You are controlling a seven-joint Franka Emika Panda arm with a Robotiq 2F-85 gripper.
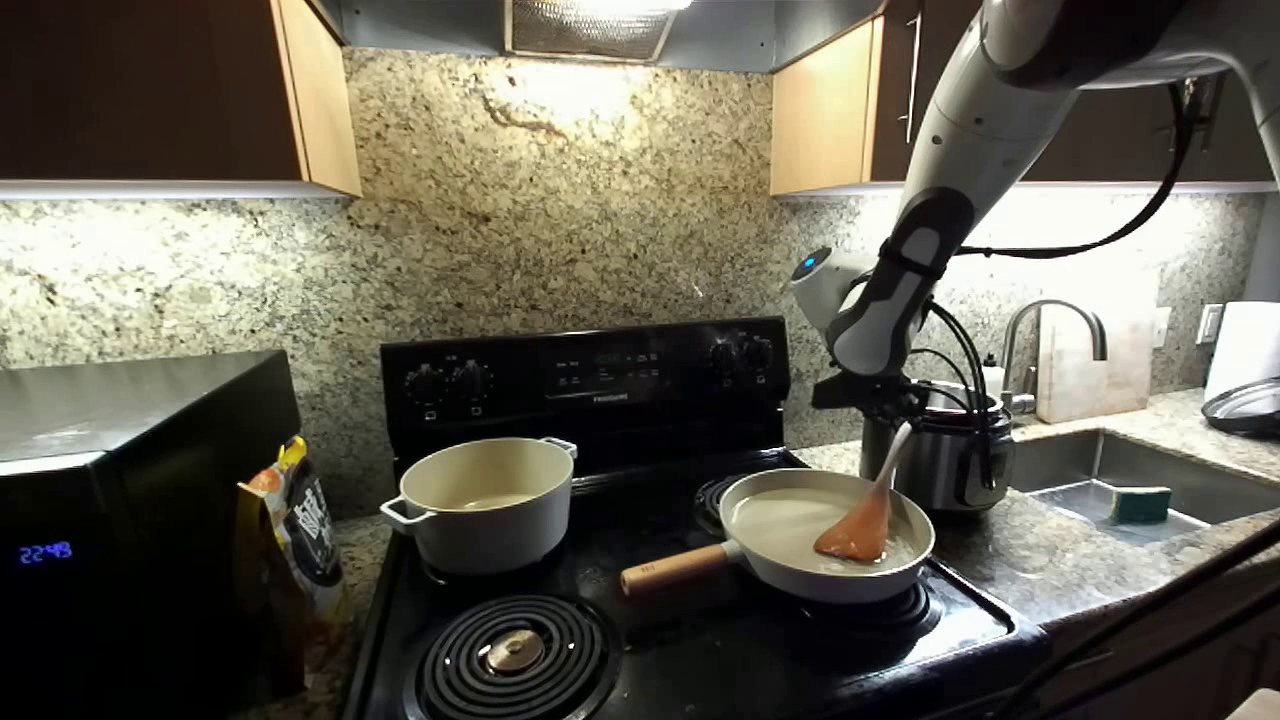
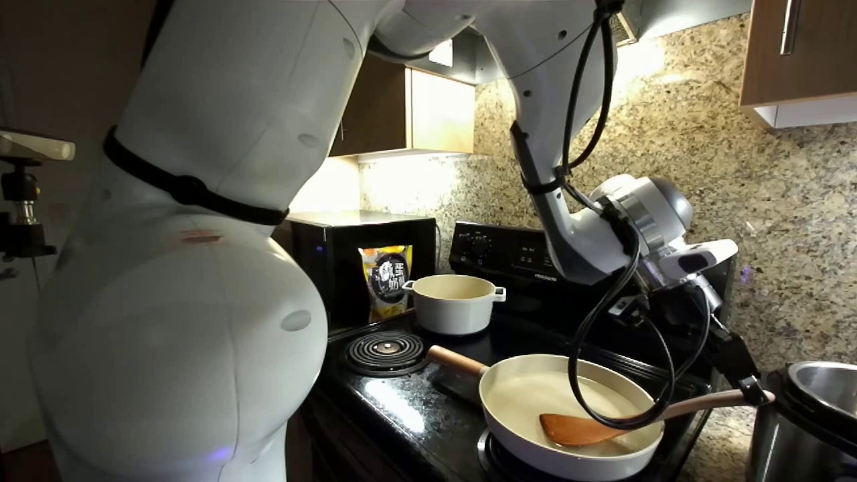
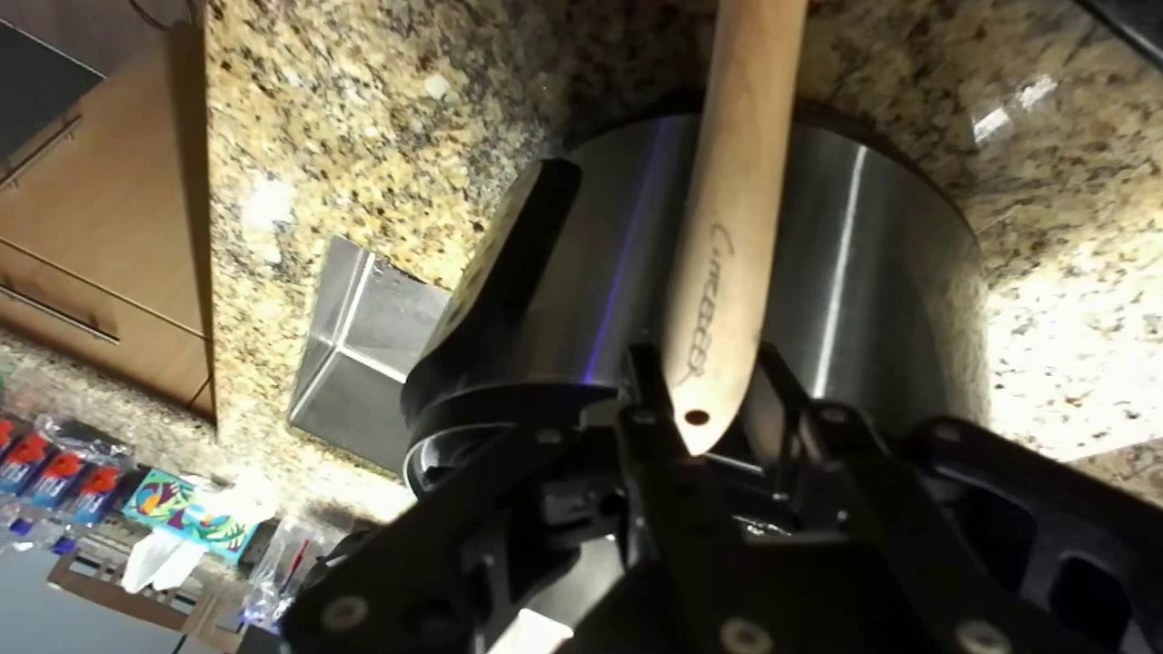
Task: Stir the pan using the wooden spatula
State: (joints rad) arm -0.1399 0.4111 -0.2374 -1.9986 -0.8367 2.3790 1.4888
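Note:
On the right front burner stands the cream-white pan (image 1: 790, 575), its wooden handle pointing left toward the stove's middle in an exterior view. The wooden spatula (image 1: 860, 530) leans in it, with the orange-brown blade down against the pan's floor in what looks like a shallow layer of liquid. Its pale handle slants up over the rim, away from the pan's own handle. My gripper (image 2: 755, 393) is shut on the end of that handle, beyond the rim. In the wrist view the spatula handle (image 3: 740, 182) runs up between the fingers of my gripper (image 3: 707, 356), while the blade is out of frame.
Close beside the gripper, a shiny steel pot (image 3: 845, 263) sits on the counter. A deeper two-handled cream pot (image 1: 490, 540) occupies the back left of the stove, behind a bare coil burner (image 1: 510, 650). Loose black cables (image 2: 576, 368) hang from the arm over the pan.

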